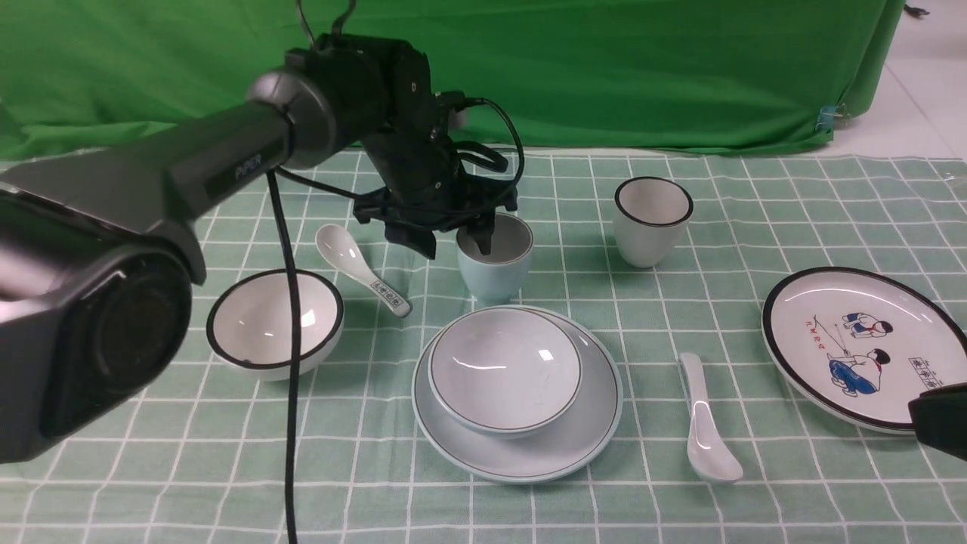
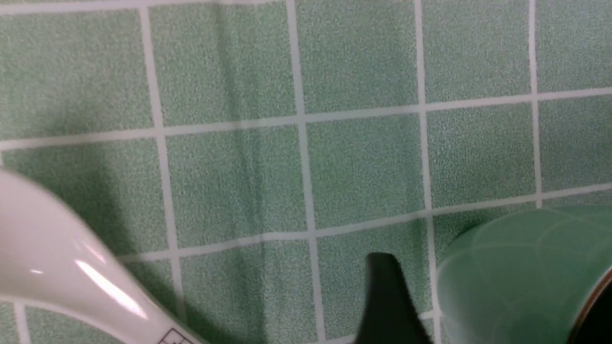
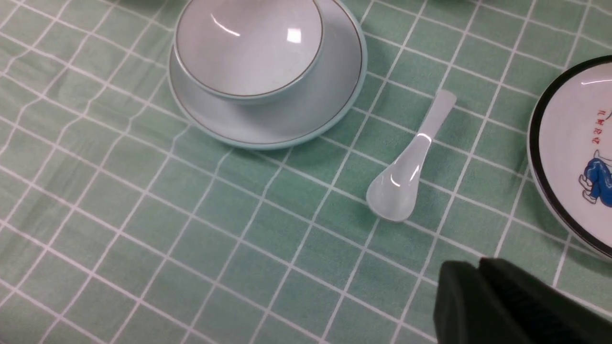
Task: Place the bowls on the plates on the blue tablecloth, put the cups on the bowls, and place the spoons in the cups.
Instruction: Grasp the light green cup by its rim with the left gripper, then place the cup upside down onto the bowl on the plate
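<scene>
Jaws of the left gripper (image 1: 455, 251) stand apart astride the wall of the pale blue cup (image 1: 492, 272), one finger inside it and the other outside, clear of it. The cup stands upright just behind the pale blue plate (image 1: 544, 446), which carries the pale blue bowl (image 1: 505, 370). Behind and left of the plate lies the patterned spoon (image 1: 361, 268); left of the plate, the white bowl (image 1: 275, 323) sits straight on the cloth. Behind and right of the plate stands the white cup (image 1: 653, 221). Just right of it lies the plain spoon (image 1: 706, 427), and farther right the white plate (image 1: 801, 317), bare. Near that plate's front edge hangs the right gripper (image 3: 471, 267), jaws together on nothing. Everything rests on the blue tablecloth (image 1: 755, 499), faintly creased. Behind it hangs a green backdrop cloth (image 1: 642, 68), with pale floor (image 1: 929, 68) at far right.
</scene>
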Robot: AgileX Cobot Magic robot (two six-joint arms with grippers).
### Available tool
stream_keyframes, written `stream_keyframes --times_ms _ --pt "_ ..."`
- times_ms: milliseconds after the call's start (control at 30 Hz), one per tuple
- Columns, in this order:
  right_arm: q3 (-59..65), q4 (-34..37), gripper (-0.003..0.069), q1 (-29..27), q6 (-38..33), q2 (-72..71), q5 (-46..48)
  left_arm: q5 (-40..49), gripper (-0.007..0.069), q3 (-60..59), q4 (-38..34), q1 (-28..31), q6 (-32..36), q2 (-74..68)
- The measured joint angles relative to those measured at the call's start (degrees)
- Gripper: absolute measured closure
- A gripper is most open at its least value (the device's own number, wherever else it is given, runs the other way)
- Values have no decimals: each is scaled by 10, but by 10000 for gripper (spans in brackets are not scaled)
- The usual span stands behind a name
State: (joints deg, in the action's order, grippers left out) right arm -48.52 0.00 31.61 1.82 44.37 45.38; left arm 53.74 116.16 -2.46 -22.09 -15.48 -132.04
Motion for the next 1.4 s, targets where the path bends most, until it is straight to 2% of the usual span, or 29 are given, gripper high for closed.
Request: stream_keyframes --times_ms 33,133,233,433,600,733,900,1133,1400 --pt "0 0 585 0 0 0 0 0 248 0 0 0 0 0" --pt "0 0 583 0 -2 0 0 0 515 1 -4 0 2 2" --pt "0 -3 582 0 -2 0 0 19 587 5 -2 0 15 18" --pt "0 -4 573 0 -2 0 0 105 591 20 -6 -2 87 105" --pt "0 -5 570 0 -2 0 -4 148 590 -39 1 -47 111 174" --pt "0 -6 566 0 -2 0 -5 112 590 -145 21 -94 93 199" --pt "0 -6 560 0 -2 0 -5 37 590 -236 31 -100 75 204" --pt "0 -6 552 0 -2 0 -5 -20 590 -256 46 -95 63 204" --pt "0 -6 543 0 -2 0 -5 1 589 -257 45 -95 63 194"
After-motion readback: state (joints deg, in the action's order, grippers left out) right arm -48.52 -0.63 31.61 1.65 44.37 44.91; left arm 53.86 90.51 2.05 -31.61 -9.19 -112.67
